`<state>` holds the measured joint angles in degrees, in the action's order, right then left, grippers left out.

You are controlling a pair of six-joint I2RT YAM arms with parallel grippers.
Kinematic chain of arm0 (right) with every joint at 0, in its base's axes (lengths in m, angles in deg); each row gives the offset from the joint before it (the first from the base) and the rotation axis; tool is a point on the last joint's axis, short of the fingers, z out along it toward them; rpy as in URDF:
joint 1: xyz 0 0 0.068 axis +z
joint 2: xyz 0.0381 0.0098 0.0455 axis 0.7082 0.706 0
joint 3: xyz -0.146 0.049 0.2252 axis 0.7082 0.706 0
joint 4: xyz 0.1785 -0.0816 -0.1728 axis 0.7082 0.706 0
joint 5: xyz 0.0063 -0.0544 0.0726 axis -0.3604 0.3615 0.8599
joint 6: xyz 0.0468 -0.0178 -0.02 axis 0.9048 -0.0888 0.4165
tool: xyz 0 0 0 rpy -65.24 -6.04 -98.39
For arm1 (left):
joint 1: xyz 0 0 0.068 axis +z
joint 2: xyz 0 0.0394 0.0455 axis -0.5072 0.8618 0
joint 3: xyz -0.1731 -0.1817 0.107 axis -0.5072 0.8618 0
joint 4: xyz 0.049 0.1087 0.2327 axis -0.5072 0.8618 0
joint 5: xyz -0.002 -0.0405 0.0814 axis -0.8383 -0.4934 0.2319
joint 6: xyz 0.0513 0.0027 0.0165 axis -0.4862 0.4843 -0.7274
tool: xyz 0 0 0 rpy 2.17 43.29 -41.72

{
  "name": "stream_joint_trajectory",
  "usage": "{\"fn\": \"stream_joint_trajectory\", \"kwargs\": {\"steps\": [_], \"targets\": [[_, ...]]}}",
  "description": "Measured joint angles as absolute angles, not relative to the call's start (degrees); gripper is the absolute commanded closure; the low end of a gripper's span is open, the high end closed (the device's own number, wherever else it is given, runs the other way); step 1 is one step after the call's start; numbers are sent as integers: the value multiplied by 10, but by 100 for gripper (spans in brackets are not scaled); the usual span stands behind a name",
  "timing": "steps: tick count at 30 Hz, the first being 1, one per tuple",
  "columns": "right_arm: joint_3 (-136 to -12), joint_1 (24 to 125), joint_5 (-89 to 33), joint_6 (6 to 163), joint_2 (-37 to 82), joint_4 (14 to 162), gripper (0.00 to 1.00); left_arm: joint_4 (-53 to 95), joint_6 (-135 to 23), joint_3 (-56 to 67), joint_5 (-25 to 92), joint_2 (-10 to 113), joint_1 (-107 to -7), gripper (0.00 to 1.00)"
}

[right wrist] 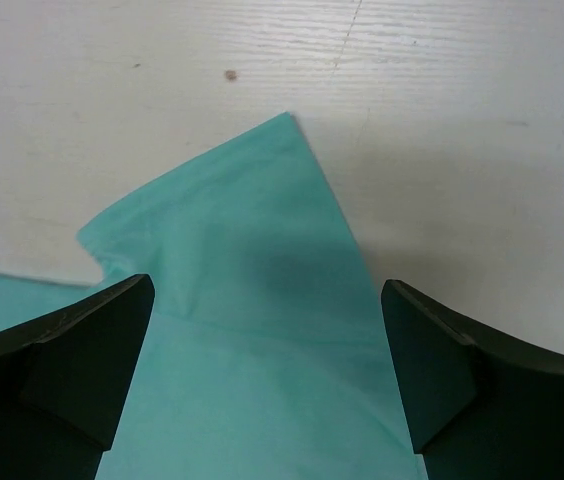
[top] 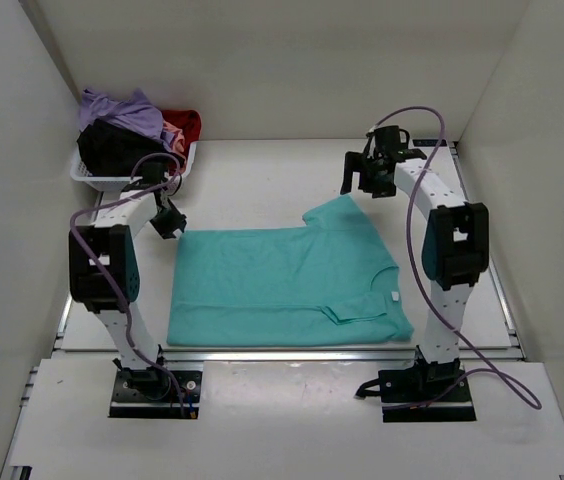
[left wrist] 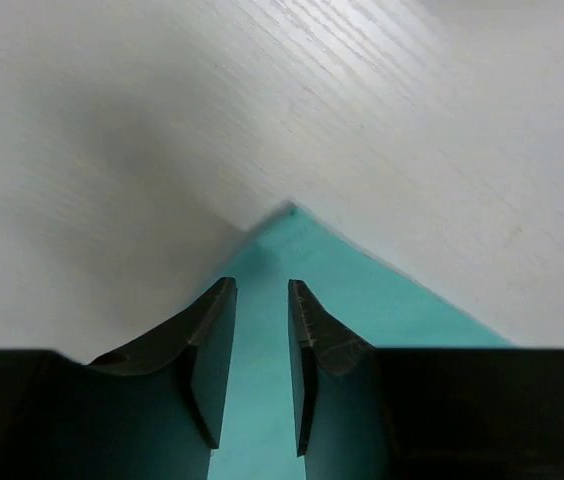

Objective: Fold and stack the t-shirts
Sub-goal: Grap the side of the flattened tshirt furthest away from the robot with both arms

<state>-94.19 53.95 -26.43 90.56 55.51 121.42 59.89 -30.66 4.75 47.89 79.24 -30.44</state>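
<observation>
Holding a heap of crumpled t-shirts (top: pixel 122 112), lavender, black, red and pink: white basket (top: pixel 84 180), upper left of frame. Teal t-shirt (top: pixel 272 285) flat at centre, long axis left-right, collar toward right. Left gripper (left wrist: pixel 262 287) narrowly parted over its hem corner, grasping nothing; right gripper (right wrist: pixel 267 290) spread wide above a sleeve.

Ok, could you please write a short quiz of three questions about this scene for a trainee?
1. True or false: the teal t-shirt lies on the table, outside the white basket.
2. Where does the white basket stand? A) far left corner B) near right corner C) on the teal t-shirt
3. Which gripper has its jaws wider apart, the left gripper or the right gripper?
Key: 1 true; 2 A; 3 the right gripper.
</observation>
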Motion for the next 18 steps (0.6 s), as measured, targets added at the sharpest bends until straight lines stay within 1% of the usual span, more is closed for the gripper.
{"fn": "stream_joint_trajectory", "kwargs": {"steps": [4, 7, 11, 15, 18], "targets": [[-1024, 538, -270, 895, 645, 1233, 7, 599, -315, 25, 487, 845, -304, 60], [-1059, 534, -272, 892, 680, 1236, 7, 597, -314, 10, 487, 873, -305, 61], [-1064, 529, -275, 892, 697, 1247, 8, 588, -307, 9, 485, 885, -307, 59], [-1060, 529, -279, 892, 704, 1258, 17, 577, -294, 12, 484, 885, -307, 59], [-1054, 531, -280, 891, 708, 1260, 18, 571, -285, 13, 480, 886, -306, 59]]}}
